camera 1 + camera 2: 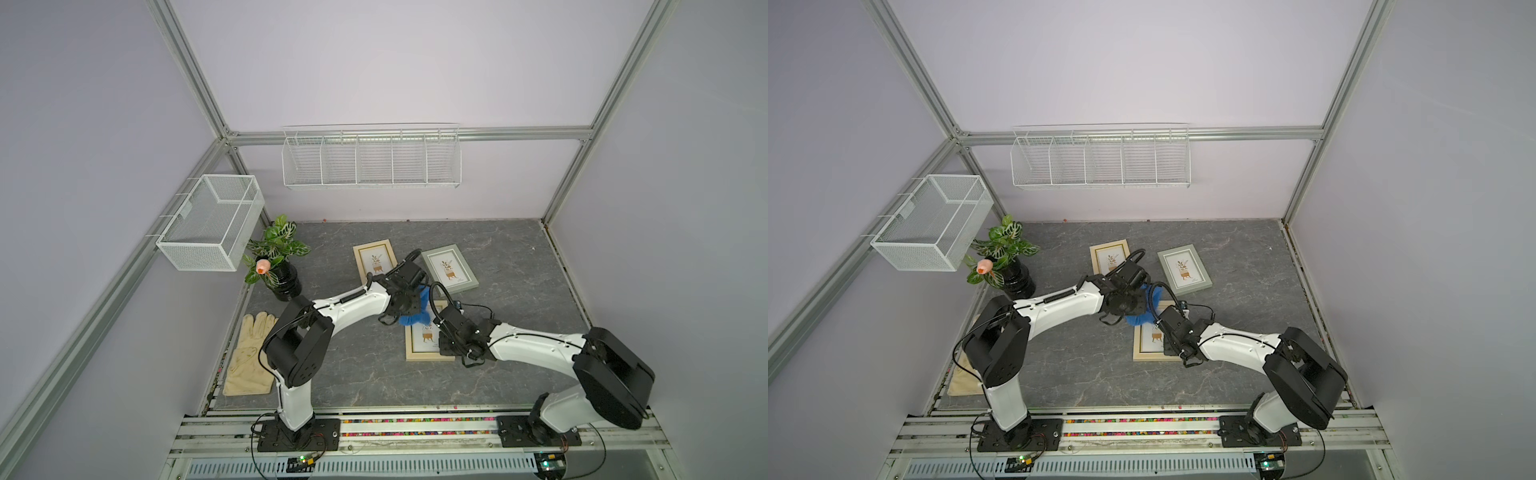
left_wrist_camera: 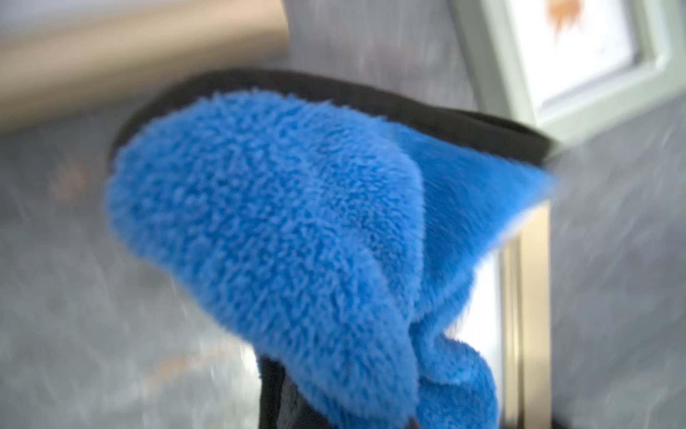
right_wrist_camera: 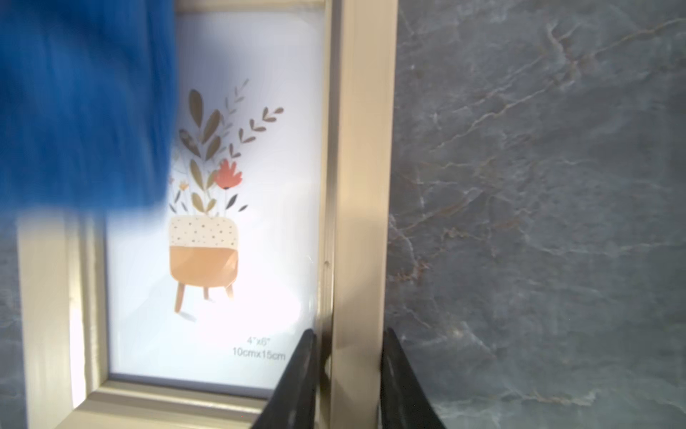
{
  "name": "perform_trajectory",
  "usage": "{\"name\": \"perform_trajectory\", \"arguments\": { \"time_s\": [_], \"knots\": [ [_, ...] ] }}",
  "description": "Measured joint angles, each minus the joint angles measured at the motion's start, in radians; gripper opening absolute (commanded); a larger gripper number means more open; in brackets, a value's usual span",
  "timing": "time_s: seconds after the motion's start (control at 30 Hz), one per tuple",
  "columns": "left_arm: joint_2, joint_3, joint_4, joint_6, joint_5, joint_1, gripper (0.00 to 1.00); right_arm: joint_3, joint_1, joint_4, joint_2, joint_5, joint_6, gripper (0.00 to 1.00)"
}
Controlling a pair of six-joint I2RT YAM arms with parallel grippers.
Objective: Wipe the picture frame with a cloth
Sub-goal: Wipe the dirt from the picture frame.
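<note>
step: wiping, cloth (image 1: 415, 318) over the upper-left corner of the picture frame (image 1: 424, 356), centre of a top view; contact with the glass likely, blurred.
left tool (image 1: 409, 312): pinched together on the cloth.
right tool (image 3: 349, 371): clamped on the frame's side rail, pinning it to the counter (image 1: 519, 291).
next: sweep across the uncovered glass, frame pinned.

Desk (image 1: 519, 291): near frame (image 1: 422, 338) lies centre-front. Cloth (image 1: 413, 319) over its far-left corner, in L hand (image 1: 407, 311). R hand (image 3: 349, 356) straddles its right rail. Behind, apart: back-left frame (image 1: 374, 259) & back-right frame (image 1: 449, 268). Plant (image 1: 277, 249) far left, glove (image 1: 249, 357) in front of it. Basket (image 1: 212, 222) on left wall, rack (image 1: 371, 160) on back wall.
</note>
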Motion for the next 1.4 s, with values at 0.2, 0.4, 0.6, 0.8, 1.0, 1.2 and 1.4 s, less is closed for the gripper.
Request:
{"name": "perform_trajectory", "arguments": {
  "time_s": [0.2, 0.4, 0.6, 0.8, 1.0, 1.2, 1.4],
  "knots": [
    [-0.002, -0.035, 0.024, 0.000, 0.009, -0.031, 0.00, -0.025, 0.000, -0.013, -0.032, 0.000, 0.003, 0.17],
    [-0.124, -0.247, 0.043, -0.082, 0.026, -0.180, 0.00, -0.025, 0.000, -0.013, -0.032, -0.001, 0.003, 0.17],
    [-0.220, -0.384, 0.120, -0.205, 0.052, -0.239, 0.00, -0.025, 0.001, -0.010, -0.029, -0.005, -0.001, 0.17],
    [-0.214, -0.394, 0.163, -0.259, 0.056, -0.251, 0.00, -0.025, 0.001, -0.010, -0.029, -0.005, -0.001, 0.17],
    [-0.205, -0.449, 0.302, -0.279, 0.112, -0.274, 0.00, -0.023, 0.001, -0.014, -0.029, -0.005, -0.001, 0.17],
    [-0.151, -0.434, 0.399, -0.275, 0.187, -0.271, 0.00, -0.022, 0.002, -0.025, -0.029, -0.004, -0.001, 0.17],
    [-0.249, -0.503, 0.344, -0.274, 0.147, -0.248, 0.00, -0.021, 0.002, -0.026, -0.029, 0.000, 0.000, 0.17]
  ]
}}
